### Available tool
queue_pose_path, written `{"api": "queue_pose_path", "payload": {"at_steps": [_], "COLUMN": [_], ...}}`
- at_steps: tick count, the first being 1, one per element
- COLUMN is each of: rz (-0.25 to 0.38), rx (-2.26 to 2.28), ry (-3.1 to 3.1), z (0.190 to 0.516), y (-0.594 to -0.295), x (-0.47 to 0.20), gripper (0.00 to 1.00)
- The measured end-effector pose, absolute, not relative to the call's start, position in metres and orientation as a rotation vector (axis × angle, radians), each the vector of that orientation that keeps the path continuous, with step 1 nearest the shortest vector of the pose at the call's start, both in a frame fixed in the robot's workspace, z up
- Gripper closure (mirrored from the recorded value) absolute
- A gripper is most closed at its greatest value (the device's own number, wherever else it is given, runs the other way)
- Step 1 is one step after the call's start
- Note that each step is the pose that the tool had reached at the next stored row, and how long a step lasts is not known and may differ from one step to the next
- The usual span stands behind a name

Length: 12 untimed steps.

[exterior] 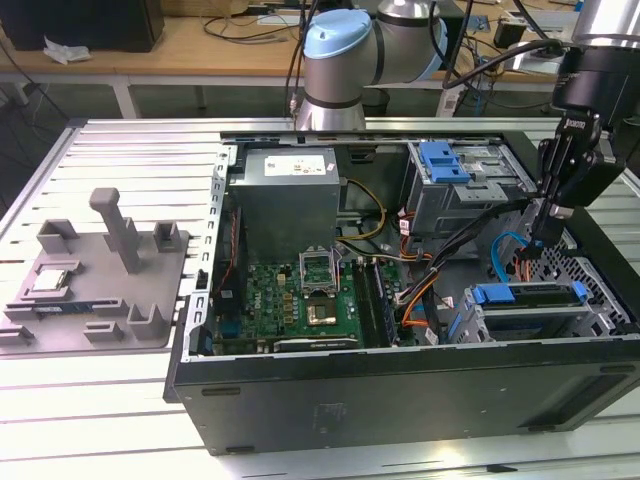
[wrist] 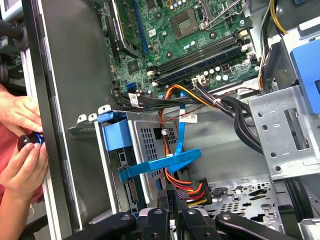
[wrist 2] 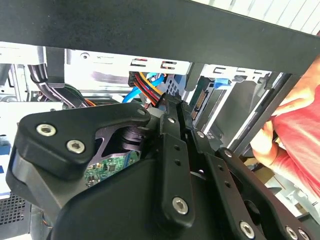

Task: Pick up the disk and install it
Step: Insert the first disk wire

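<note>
the gripper (exterior: pixel 541 238) is clenched with nothing between its fingers, low inside the computer case (exterior: pixel 400 400). the disk (exterior: pixel 530 295) sits in the grey cage (exterior: pixel 608 312) just beside it, its blue frame showing.

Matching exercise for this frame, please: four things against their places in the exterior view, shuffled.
1 disk
2 pincer
3 grey fixture plate
4 green motherboard

A on the slatted table, at the exterior view's left of the case
B flat on the case floor, mid-case
C by the case's near wall, at the exterior view's right
D hanging inside the case, close to the disk's end

Pairs: 1-C, 2-D, 3-A, 4-B
</note>
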State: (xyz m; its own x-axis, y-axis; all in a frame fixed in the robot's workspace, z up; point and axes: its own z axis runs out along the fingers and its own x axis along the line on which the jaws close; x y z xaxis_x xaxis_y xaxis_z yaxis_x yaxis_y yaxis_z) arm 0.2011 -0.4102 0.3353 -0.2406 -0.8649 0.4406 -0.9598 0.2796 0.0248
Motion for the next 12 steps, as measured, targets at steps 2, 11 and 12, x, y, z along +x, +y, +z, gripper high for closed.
{"api": "queue_pose_path", "payload": {"at_steps": [2,11,12], "rz": [0.355,0.335,0.328], "rx": [1.651,1.679,1.689], "ry": [-2.186,-2.193,-2.195], "z": [0.336,0.341,0.342], "y": [-0.410,-0.420,-0.423], "x": [0.201,0.198,0.198], "gripper": [0.84,0.84,0.84]}}
